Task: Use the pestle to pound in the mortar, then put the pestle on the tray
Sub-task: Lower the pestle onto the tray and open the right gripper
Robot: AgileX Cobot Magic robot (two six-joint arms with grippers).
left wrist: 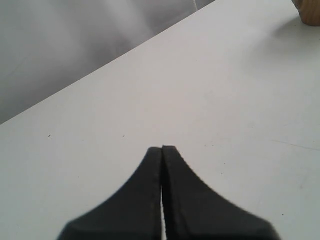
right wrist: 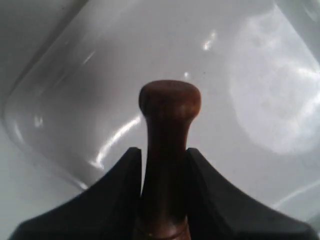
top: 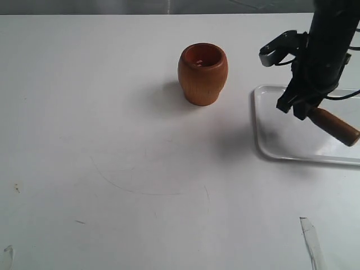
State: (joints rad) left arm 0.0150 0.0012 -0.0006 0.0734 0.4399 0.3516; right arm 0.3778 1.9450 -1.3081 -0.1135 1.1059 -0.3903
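Observation:
The orange-brown mortar (top: 203,73) stands upright on the white table, its reddish mouth open. To its right lies the glossy white tray (top: 269,138). Over the tray, my right gripper (top: 301,109) is shut on the dark reddish-brown pestle (top: 335,126), which slants down toward the right above the tray floor. In the right wrist view the pestle (right wrist: 168,135) sticks out between the black fingers (right wrist: 126,175), its rounded end over the tray (right wrist: 260,75). My left gripper (left wrist: 162,149) is shut on nothing above bare table. It is outside the exterior view. A bit of the mortar (left wrist: 309,12) shows at the left wrist view's corner.
The white table (top: 101,140) bears faint scratches and small specks. A strip of clear tape (top: 311,239) lies near the front right. The table's far edge (top: 140,14) meets a grey wall. The right arm's cables hang by the tray.

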